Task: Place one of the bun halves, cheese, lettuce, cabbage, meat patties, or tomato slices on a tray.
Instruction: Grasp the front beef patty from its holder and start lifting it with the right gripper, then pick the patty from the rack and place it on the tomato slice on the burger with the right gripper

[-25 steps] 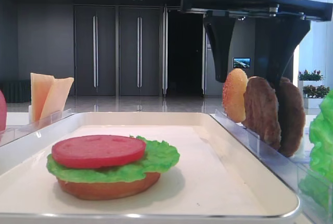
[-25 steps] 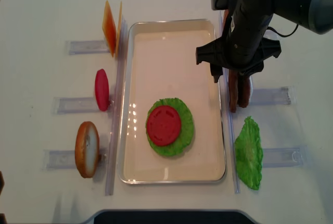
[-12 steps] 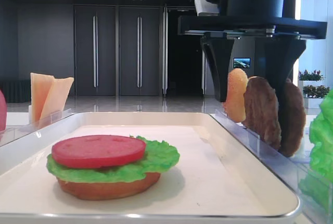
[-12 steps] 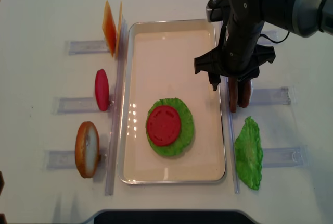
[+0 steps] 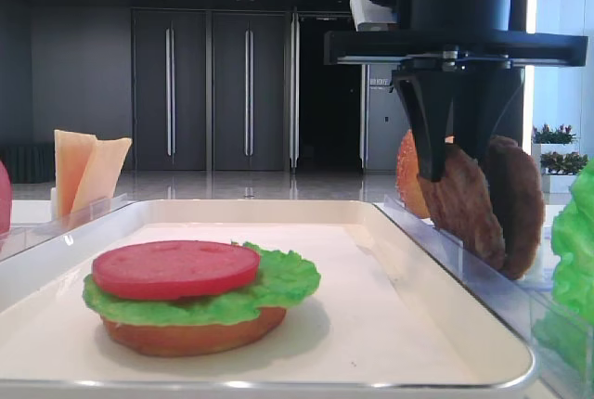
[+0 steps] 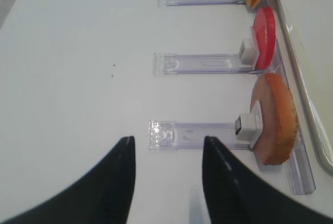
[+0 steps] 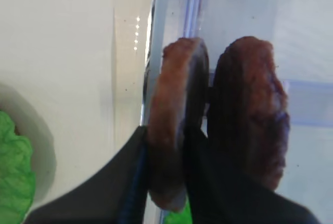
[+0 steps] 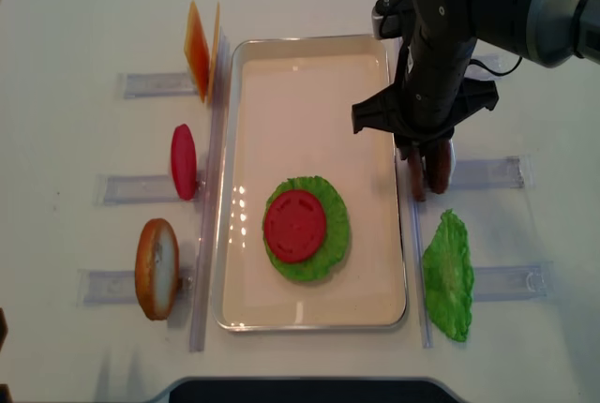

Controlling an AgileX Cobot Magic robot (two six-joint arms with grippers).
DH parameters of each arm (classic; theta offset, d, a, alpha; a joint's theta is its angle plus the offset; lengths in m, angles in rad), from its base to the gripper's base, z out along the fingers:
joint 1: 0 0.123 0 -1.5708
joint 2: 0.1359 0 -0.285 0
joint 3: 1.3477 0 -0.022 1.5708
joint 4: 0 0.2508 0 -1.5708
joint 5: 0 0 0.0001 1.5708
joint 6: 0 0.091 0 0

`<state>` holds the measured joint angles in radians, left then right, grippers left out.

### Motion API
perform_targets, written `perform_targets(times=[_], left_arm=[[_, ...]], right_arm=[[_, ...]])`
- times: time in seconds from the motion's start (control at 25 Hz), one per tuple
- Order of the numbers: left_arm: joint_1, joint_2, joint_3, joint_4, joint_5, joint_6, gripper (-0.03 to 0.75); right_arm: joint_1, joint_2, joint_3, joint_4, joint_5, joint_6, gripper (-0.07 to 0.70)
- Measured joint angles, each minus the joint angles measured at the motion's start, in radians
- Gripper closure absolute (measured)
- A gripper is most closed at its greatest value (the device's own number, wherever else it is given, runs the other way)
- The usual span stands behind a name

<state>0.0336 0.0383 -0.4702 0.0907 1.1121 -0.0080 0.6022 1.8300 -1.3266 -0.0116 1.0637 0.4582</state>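
Note:
My right gripper (image 8: 419,154) (image 5: 454,163) is shut on the meat patty (image 7: 174,109) nearest the tray, which stands on edge in a clear holder. Its black fingers (image 7: 136,182) press both faces. A second meat patty (image 7: 250,125) (image 8: 439,171) stands just to the right. On the cream tray (image 8: 309,94) (image 5: 278,206) lies a stack: bun base (image 5: 195,336), lettuce (image 8: 330,251), tomato slice (image 8: 294,225). My left gripper (image 6: 166,141) hangs open over bare table, left of a bun half (image 6: 274,120).
Left of the tray, clear holders carry cheese slices (image 8: 199,45), a tomato slice (image 8: 184,161) and a bun half (image 8: 157,267). A lettuce leaf (image 8: 448,276) stands right of the tray. Another bun half (image 5: 405,176) stands behind the patties.
The right gripper's jaws, open around the patties before, have closed on the patty nearest the tray. The gripper has also moved down.

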Motion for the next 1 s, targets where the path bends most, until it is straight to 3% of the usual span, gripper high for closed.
perform_targets(times=[0.56, 1.0], left_arm=[[0.0, 0.0, 0.0, 0.0, 0.0, 0.0, 0.388], [0.0, 0.0, 0.0, 0.0, 0.0, 0.0, 0.388]], right_arm=[[0.0, -0.008, 0.0, -0.009, 0.003, 0.0, 0.454], [0.003, -0.136, 0.0, -0.002, 0.025, 0.0, 0.463]])
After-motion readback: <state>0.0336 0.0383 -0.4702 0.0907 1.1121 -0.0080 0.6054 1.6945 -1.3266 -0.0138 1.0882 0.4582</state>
